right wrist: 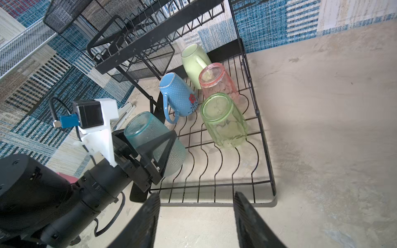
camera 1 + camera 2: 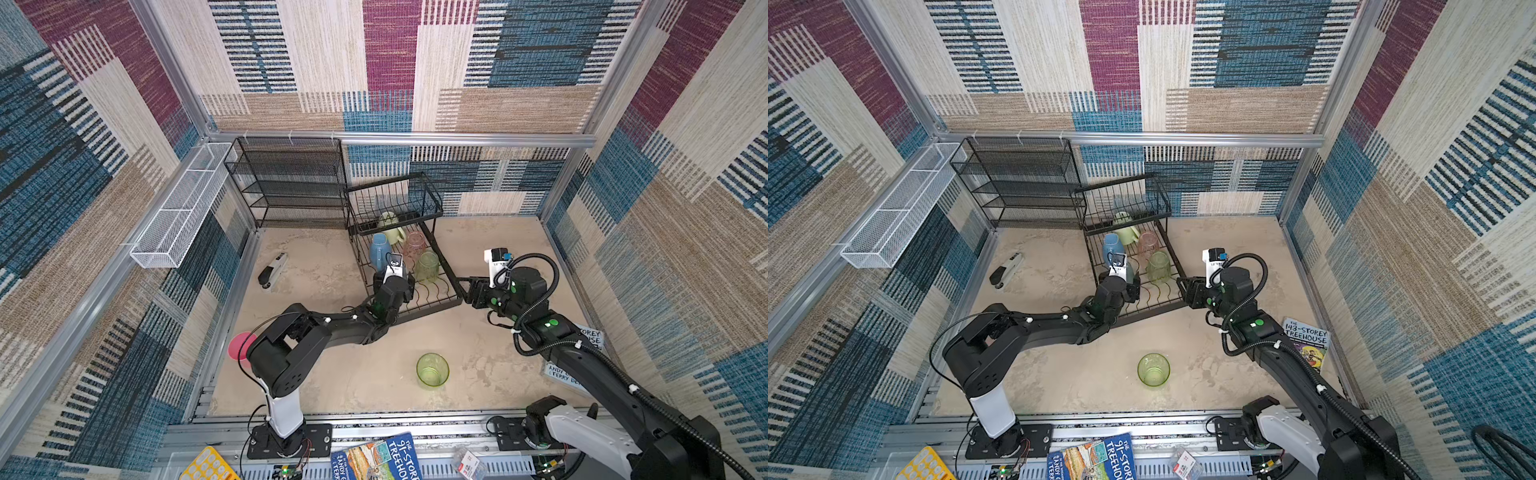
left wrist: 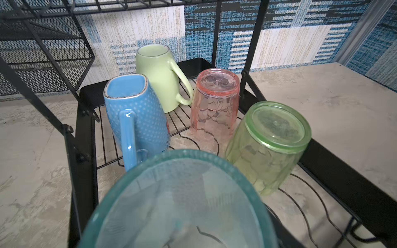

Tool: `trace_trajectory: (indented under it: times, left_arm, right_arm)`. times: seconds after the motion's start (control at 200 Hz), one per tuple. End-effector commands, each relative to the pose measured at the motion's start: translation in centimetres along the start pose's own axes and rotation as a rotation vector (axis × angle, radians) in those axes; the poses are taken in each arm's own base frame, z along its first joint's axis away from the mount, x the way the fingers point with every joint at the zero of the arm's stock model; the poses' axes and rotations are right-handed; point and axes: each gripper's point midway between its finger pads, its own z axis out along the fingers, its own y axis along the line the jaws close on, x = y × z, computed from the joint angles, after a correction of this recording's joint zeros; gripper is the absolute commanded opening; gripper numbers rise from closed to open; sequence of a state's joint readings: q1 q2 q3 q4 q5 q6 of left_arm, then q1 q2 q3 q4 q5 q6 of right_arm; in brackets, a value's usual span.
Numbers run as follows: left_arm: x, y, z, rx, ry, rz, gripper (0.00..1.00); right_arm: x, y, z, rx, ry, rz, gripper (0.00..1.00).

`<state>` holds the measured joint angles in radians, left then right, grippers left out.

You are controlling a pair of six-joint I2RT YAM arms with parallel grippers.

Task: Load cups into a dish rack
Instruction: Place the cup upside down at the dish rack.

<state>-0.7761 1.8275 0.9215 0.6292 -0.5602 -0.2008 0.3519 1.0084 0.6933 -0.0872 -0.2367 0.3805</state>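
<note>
Low left, the left gripper (image 1: pixel 148 143) squeezes a bumpy, see-through teal tumbler (image 1: pixel 139 126) at the black wire dish rack (image 1: pixel 214 203). The right gripper (image 1: pixel 196 194) has its fingers apart.

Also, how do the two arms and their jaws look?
Both the left arm and right arm are black, with a white shell near the base. Each wrist carries a white bracket with a small black camera and blue plug. A ribbed black hose runs along the right arm, which shows green lights. The jaws are black, flat and triangular.
</note>
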Motion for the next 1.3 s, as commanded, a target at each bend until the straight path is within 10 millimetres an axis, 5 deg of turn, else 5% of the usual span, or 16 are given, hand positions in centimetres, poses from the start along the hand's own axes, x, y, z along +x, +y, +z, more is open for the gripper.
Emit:
trace_trajectory:
  times: [0.0, 0.601, 1.297]
  left_arm:
    - [-1.4, 0.3, 0.6, -0.022, -0.073, -0.022, 0.58]
    - [0.4, 2.3, 3.3, -0.086, -0.046, -0.096, 0.58]
    - [0.5, 2.4, 3.9, -0.091, -0.019, -0.101, 0.80]
  right_arm:
    - [-0.8, 0.6, 0.1, -0.032, -0.035, -0.023, 0.58]
    - [-0.2, 0.1, 0.9, -0.035, -0.033, -0.023, 0.60]
    - [-0.3, 0.0, 0.8, -0.038, -0.048, -0.022, 0.63]
